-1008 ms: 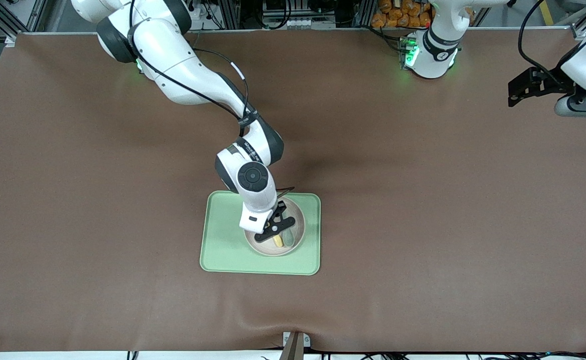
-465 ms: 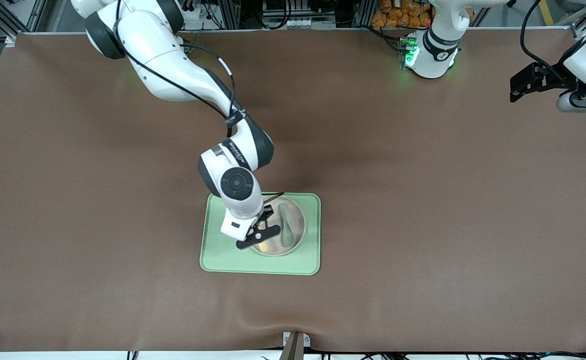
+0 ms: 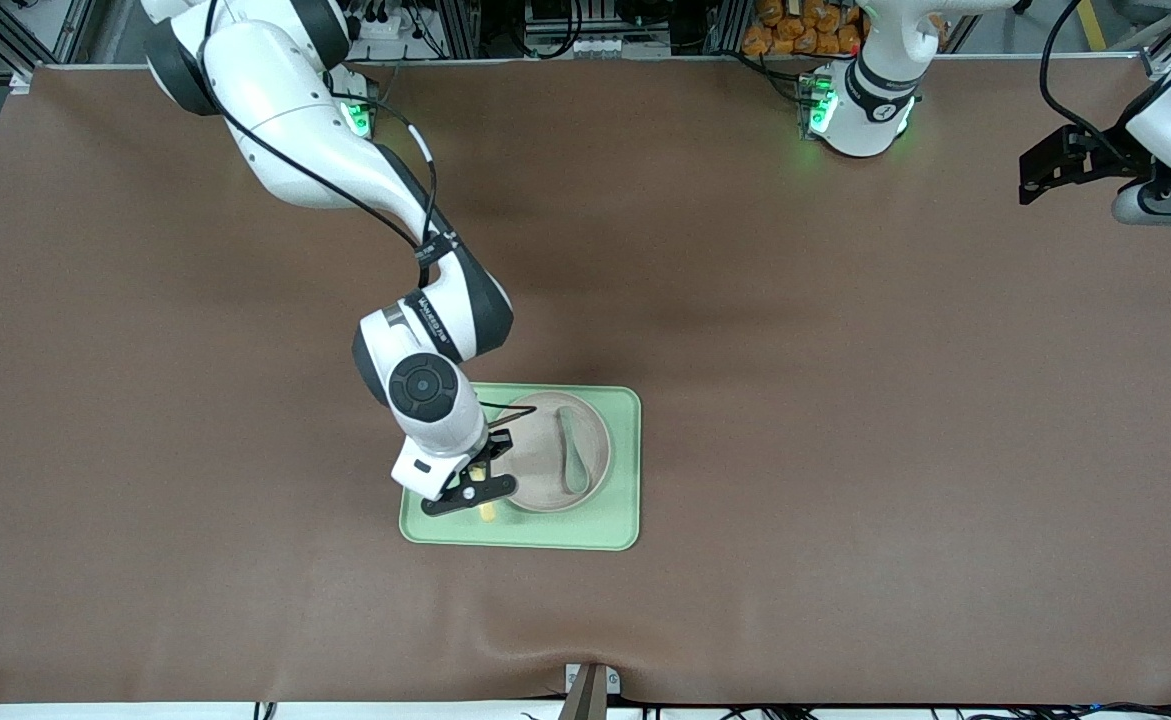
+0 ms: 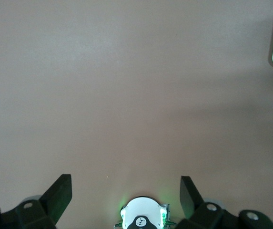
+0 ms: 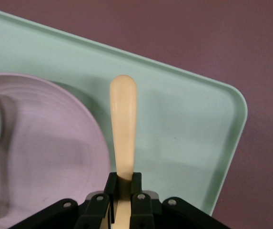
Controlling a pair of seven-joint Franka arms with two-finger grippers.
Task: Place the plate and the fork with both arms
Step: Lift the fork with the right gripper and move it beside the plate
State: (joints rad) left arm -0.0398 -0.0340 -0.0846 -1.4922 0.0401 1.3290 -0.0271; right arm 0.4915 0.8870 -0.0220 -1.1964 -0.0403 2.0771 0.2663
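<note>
Over tray (image 3: 545, 535), right hand (image 3: 472, 490) gripping fork (image 5: 123, 119).

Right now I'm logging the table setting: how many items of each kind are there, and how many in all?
Tray: 1
Plate: 1, on the tray
Spoon: 1, in the plate
Fork: 1, held by the right end effector over the tray
Total: 4

Surface: we record a table (image 3: 845, 400) under a brown covering, slightly rippled along the edge nearest the front camera | Directly on it: one rectangular light-green tray (image 3: 615, 525), lying around mid-width, closer to that edge than to the edge where both arm bases stand.
</note>
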